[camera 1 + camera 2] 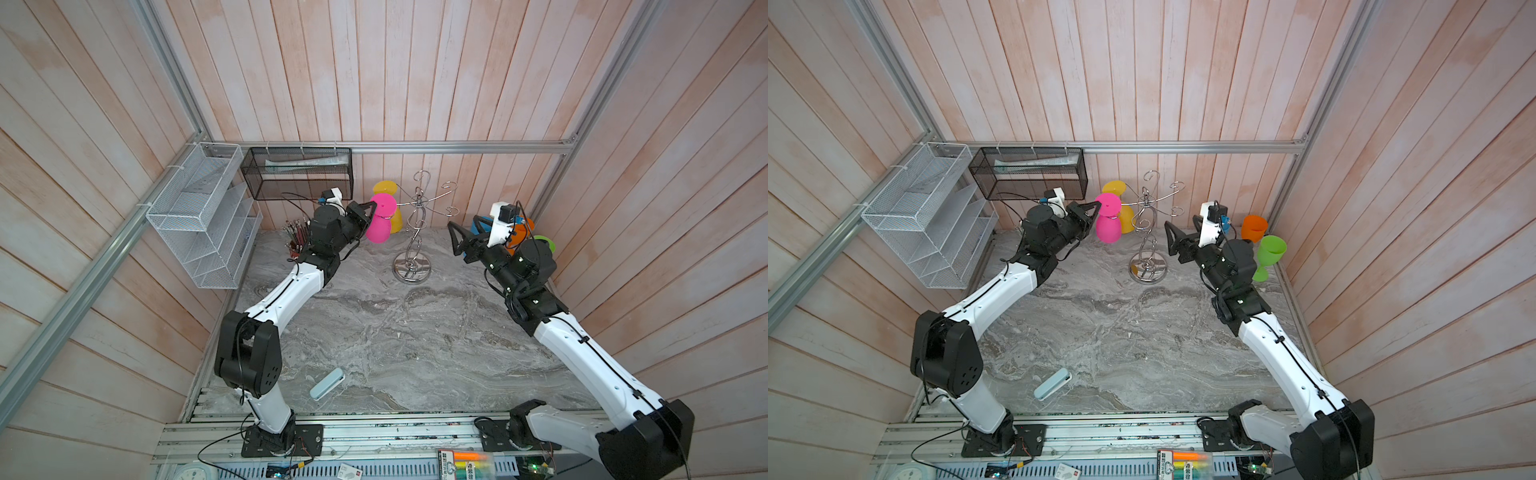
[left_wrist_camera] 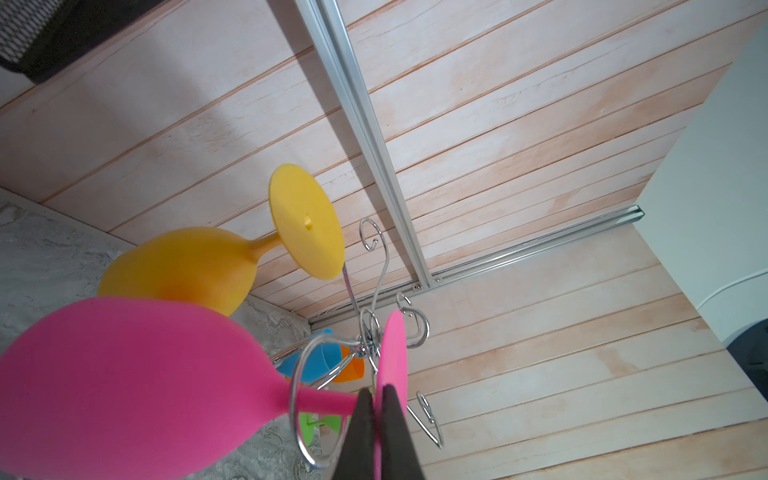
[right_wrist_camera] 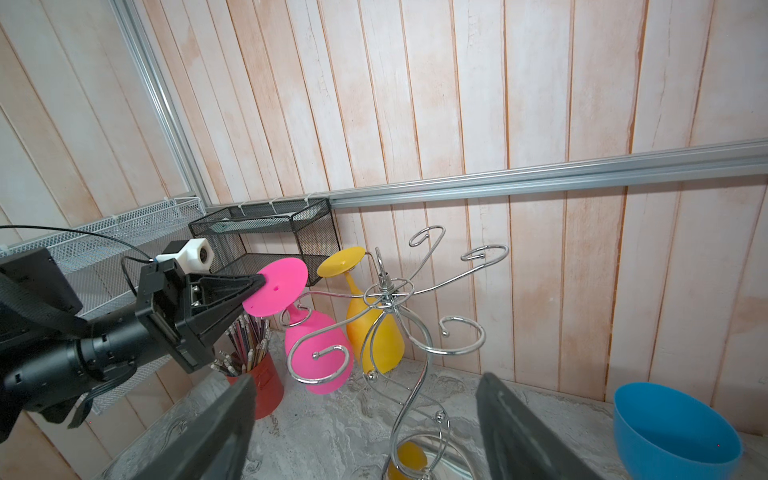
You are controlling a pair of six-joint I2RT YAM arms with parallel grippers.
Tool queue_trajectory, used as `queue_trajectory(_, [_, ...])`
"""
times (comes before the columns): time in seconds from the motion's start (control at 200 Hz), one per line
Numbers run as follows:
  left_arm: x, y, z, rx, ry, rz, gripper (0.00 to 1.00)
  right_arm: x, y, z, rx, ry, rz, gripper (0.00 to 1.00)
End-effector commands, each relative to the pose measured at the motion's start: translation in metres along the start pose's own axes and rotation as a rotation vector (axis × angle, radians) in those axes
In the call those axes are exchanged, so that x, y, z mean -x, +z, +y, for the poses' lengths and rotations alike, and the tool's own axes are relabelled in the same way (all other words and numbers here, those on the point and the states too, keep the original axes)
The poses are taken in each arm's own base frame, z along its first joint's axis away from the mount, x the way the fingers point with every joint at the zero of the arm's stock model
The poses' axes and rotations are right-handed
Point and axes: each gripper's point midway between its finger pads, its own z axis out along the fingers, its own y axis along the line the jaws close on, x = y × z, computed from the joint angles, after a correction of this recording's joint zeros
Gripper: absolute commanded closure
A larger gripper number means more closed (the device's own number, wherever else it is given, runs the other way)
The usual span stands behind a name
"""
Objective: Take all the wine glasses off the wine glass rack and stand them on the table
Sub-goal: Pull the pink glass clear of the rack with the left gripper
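Note:
The chrome wine glass rack (image 1: 415, 232) (image 1: 1147, 232) stands at the back of the marble table. A pink wine glass (image 1: 379, 227) (image 1: 1108, 230) (image 3: 320, 357) hangs upside down from one of its curled arms. Its stem passes through the wire loop (image 2: 296, 399). My left gripper (image 1: 371, 206) (image 2: 376, 401) (image 3: 259, 284) is shut on the rim of the pink glass's round foot. A yellow wine glass (image 1: 385, 188) (image 2: 187, 266) (image 3: 374, 336) hangs just behind the pink one. My right gripper (image 1: 462, 230) (image 3: 365, 380) is open and empty, to the right of the rack and apart from it.
Blue (image 3: 673, 428), orange (image 1: 1254, 227) and green (image 1: 1270, 253) glasses stand upright at the back right, behind the right arm. A red pencil cup (image 3: 259, 388) sits back left under a black mesh basket (image 1: 297, 172) and a white wire shelf (image 1: 199, 216). A pale blue case (image 1: 327, 383) lies near the front.

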Motion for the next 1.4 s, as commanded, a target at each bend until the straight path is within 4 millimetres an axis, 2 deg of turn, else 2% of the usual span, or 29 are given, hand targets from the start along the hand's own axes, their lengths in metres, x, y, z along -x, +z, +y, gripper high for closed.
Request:
queue_trajectory(0.0, [0.012,0.008,-0.004,-0.013,0.018,-0.041,1.00,0.012,0.001,0.003,0.010,-0.002,-0.028,0.16])
queue_trajectory(0.4, [0.016,0.034,0.011,0.023,0.022,-0.038,1.00,0.012,0.003,0.003,0.012,-0.002,-0.025,0.16])
queue_trajectory(0.82, [0.000,0.048,0.004,-0.006,0.023,0.037,1.00,0.011,0.004,0.003,0.015,-0.001,-0.021,0.16])
queue_trajectory(1.1, [-0.015,0.047,0.001,-0.015,0.023,0.076,1.00,0.010,0.005,0.003,0.015,0.000,-0.020,0.16])
queue_trajectory(1.395, [-0.031,0.033,0.003,-0.015,0.023,0.115,1.00,0.010,0.003,0.003,0.013,0.000,-0.021,0.16])
